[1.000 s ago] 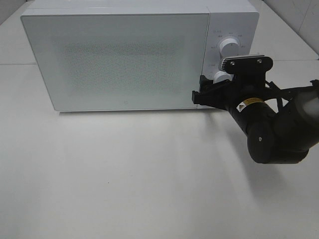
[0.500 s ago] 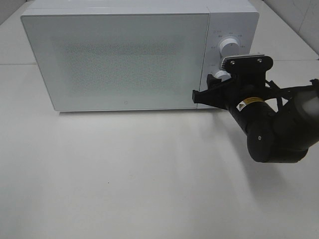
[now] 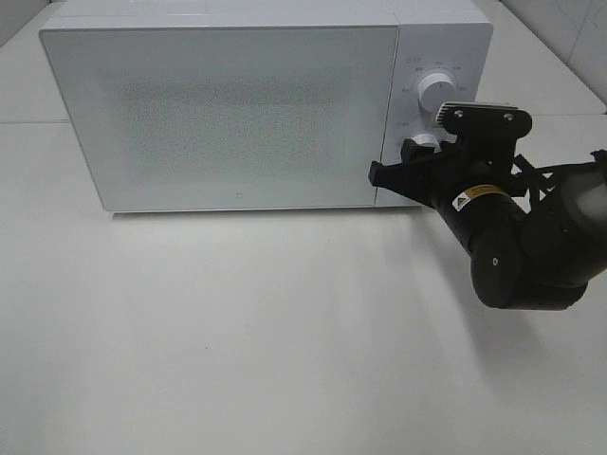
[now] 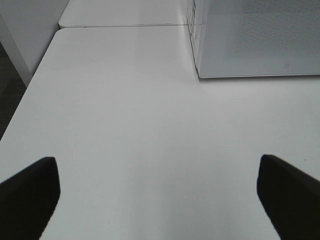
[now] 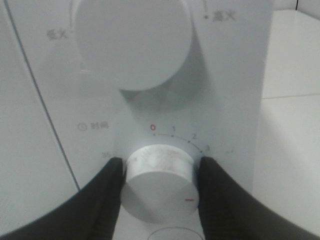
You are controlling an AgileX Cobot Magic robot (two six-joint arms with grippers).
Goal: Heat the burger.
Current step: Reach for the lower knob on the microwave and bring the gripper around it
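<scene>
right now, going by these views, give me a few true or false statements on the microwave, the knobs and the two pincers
1. The microwave door is closed. True.
2. The right pincer grips the upper knob. False: its fingers press on either side of the lower knob, and the upper knob is untouched.
3. The left pincer is open over the table with nothing between its fingers. True.
4. The burger sits on the table in front of the microwave. False: no burger shows in any view.
</scene>
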